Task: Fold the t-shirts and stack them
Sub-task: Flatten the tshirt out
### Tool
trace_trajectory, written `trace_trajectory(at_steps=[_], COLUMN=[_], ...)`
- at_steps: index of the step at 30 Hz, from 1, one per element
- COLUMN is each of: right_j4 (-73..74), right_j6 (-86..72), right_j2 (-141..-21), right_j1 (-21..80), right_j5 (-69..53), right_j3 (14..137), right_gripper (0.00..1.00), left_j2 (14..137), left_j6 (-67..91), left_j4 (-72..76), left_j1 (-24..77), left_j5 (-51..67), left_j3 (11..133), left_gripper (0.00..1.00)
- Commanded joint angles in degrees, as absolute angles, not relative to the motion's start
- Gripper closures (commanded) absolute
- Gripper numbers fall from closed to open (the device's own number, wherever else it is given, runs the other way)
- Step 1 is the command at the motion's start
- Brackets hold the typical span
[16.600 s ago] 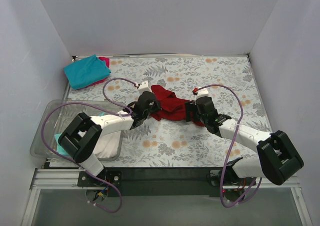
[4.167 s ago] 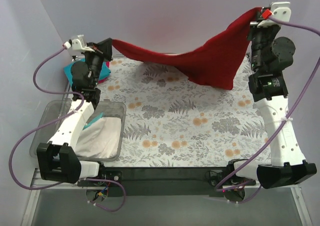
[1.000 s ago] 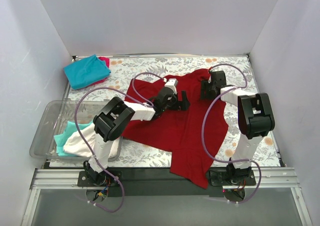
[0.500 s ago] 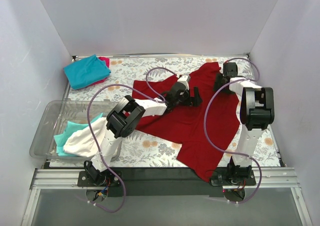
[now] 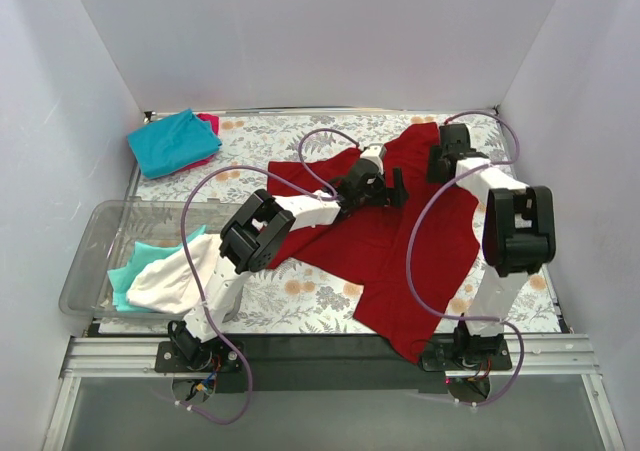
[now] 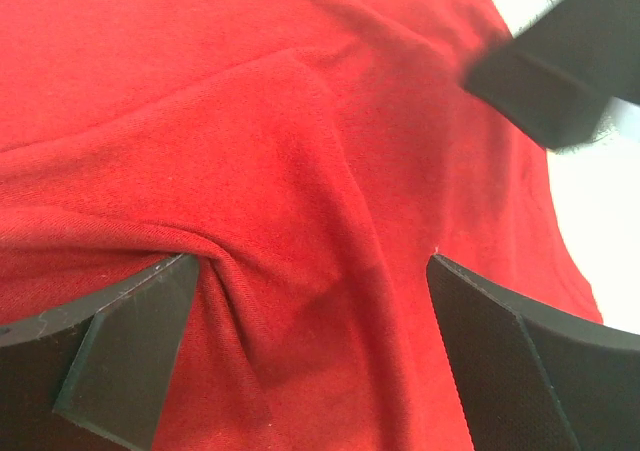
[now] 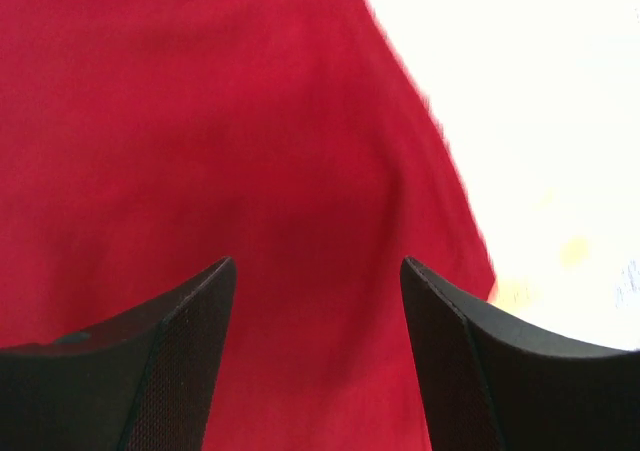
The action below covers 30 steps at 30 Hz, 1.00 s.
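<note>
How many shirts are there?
5. A big red shirt spread on the table, a folded teal shirt sits far left with a pink shirt under it, and a white shirt and a mint shirt are in the bin. More may hide underneath.

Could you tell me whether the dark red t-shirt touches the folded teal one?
Apart: top view shows table between dark red t-shirt and teal t-shirt.

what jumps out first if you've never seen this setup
The large dark red t-shirt sprawls across the middle and right of the floral table, its near end reaching over the front edge. Both arms reach onto its far part, the left gripper and right gripper open over the cloth. A folded teal t-shirt lies at the far left corner, and a clear bin holding cloth sits near left.
</note>
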<state>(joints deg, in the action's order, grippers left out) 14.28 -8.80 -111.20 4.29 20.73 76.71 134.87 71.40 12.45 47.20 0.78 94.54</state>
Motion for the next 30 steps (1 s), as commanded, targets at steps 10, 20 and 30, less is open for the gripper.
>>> trace_trajectory(at_steps=[10,20,30], right_j4=[13.09,13.8,13.62], right_j6=[-13.44,-14.59,-13.8], right_j2=[-91.15,-92.63,-101.16], right_j1=[6.5,4.22,1.76], right_j5=[19.61,18.2,25.4], right_j3=[53.71,49.22,58.7], right_gripper=[0.36,0.34,0.34], left_j2=[120.25,109.6,113.37], left_j6=[65.83,67.15,68.02], left_j4=[12.3,18.28,21.53], left_j1=[47.2,48.16,52.03], left_j5=[-7.21,-0.09,2.72], left_j3=[77.82,62.42,61.61], left_gripper=[0.08,0.08,0.08])
